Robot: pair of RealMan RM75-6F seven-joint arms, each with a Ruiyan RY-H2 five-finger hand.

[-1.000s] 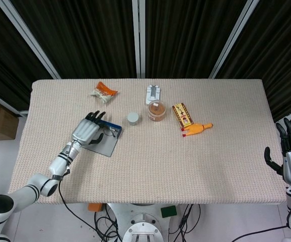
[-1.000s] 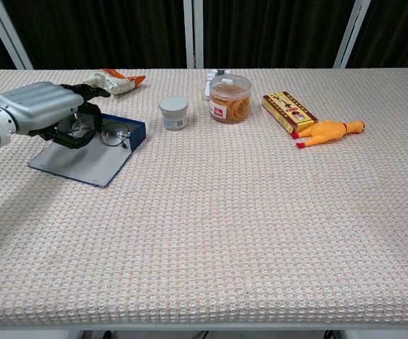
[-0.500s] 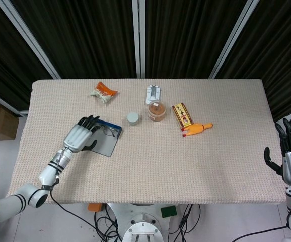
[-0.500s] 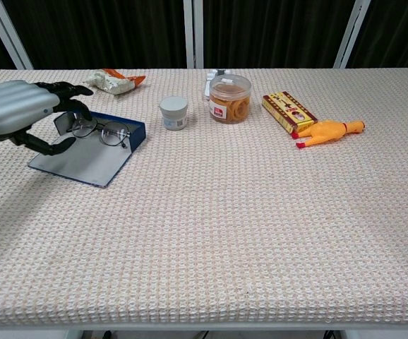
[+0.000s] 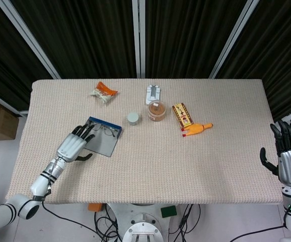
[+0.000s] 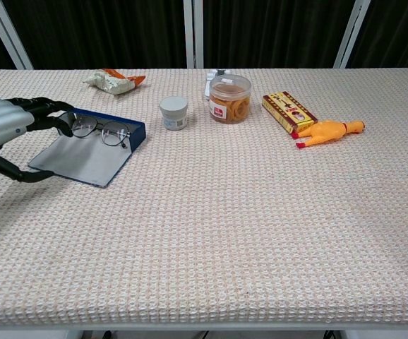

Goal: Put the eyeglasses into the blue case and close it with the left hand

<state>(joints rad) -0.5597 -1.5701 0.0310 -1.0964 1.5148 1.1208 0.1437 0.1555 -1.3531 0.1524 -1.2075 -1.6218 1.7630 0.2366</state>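
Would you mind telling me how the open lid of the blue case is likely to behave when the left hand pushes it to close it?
The lid lies flat and thin, so it probably swings up easily. The blue case looks light and may slide on the woven cloth. The eyeglasses seem thin-framed, so pressing down could bend them.

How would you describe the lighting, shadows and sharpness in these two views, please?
Head view: even, soft light with hardly any shadows; the table and glasses are sharp, though the table edges bow slightly. Chest view: just as even, with a faint shadow under the left robot hand, which the left frame edge cuts off; the weave is crisp throughout.
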